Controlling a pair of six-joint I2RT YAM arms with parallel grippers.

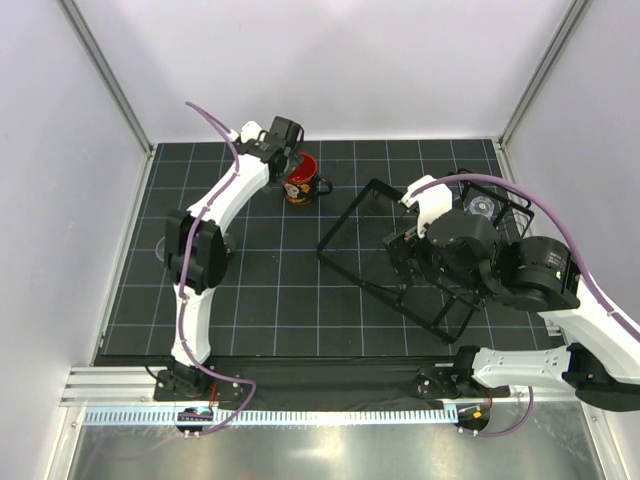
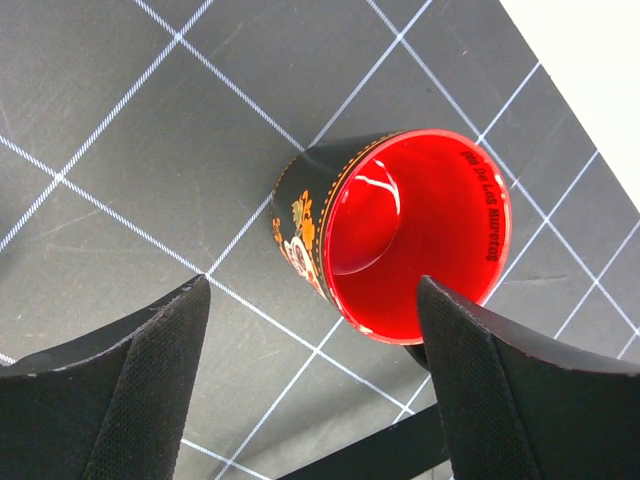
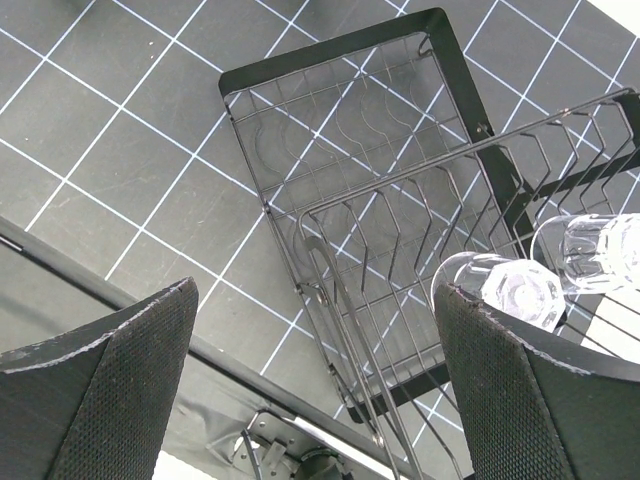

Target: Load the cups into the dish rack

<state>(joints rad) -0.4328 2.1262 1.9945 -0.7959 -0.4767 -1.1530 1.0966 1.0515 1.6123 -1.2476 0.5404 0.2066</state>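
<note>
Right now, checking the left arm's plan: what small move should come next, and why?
Probably ease the left claw forward onto the mug: its jaws stand open, the mug sits upright and ungripped just beyond the fingertips, outside the dish rack.

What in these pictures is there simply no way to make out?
Dish rack middle: top view, covered by the right arm.
Tumblers: right wrist view, partly behind a finger and cut by the right edge; total count unclear.
Mug print: left wrist view, mostly turned away.
</note>
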